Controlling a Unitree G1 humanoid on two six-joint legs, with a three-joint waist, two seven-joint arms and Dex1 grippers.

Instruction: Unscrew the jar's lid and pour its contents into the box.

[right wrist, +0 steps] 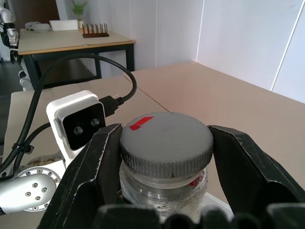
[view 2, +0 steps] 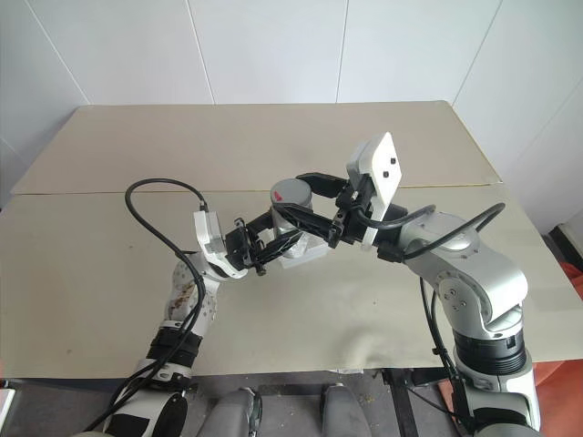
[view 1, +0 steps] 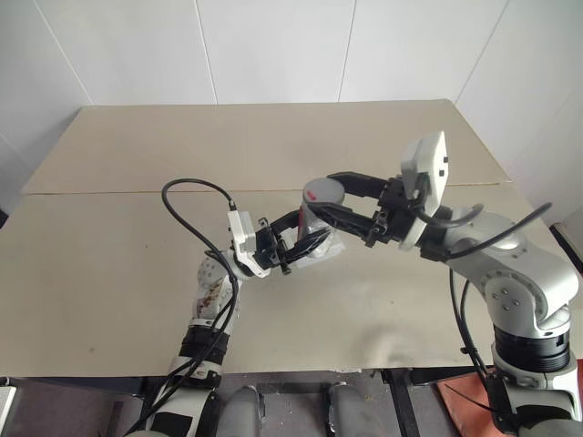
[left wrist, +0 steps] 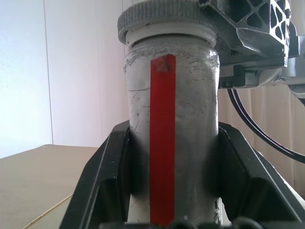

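The clear jar, marked by a vertical red stripe, is held upright above the table with my left gripper shut on its body. The grey lid, with a small red mark on top, sits on the jar. My right gripper comes in from the right, and its two black fingers press against opposite sides of the lid. Just beneath the jar, the translucent white box rests on the table, partly hidden by the fingers. The jar's cloudy wall hides the contents.
The beige table stretches wide around both arms, with a seam running across it behind the jar. A black cable loops up from my left wrist. The table's front edge lies close below the arms.
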